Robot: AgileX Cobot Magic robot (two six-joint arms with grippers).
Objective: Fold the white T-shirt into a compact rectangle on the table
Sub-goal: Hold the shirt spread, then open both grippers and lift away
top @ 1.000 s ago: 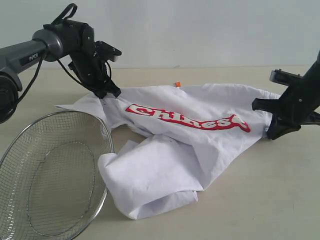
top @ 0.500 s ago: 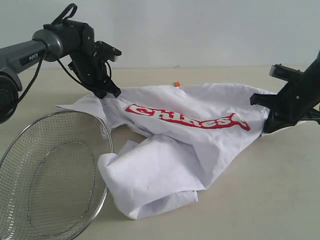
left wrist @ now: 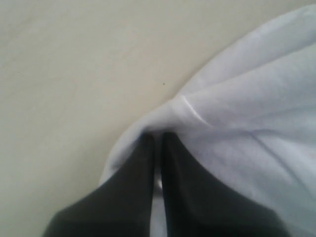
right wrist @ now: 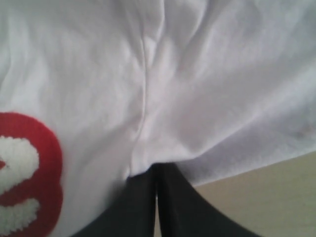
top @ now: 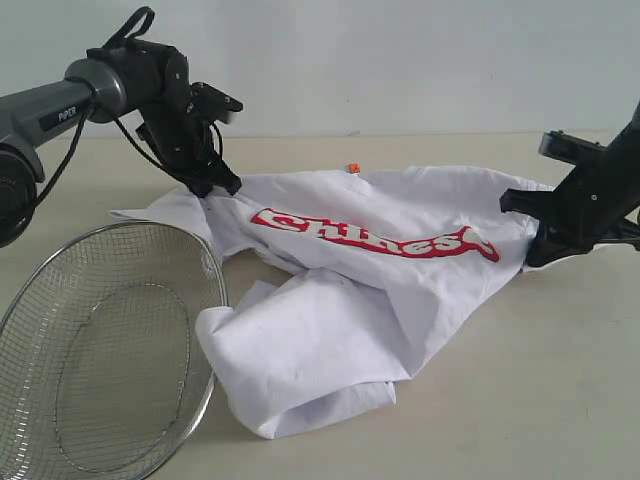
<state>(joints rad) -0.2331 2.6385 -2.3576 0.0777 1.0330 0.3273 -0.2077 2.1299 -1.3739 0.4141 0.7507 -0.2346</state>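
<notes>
Table (top: 560, 390) partly beneath bunched white T-shirt (top: 330, 330)

The white short-sleeved T-shirt (top: 330, 335) is soft matt cloth, creased and rumpled. Its red chest banner (top: 375, 237) looks thicker than the fabric around it, and the white lettering (right wrist: 17, 163) on it has a nubbly, towel-like pile. The wide pale beige table (top: 560, 380) is smooth and matt with a faint grain. The round wire-mesh basket (top: 120, 290) at the near left is bright, shiny metal. The black left gripper (top: 213, 184) and black right gripper (top: 535, 262) look like dull hard plastic. The grey casing of the left arm (top: 40, 115) is smooth with a slight sheen.
</notes>
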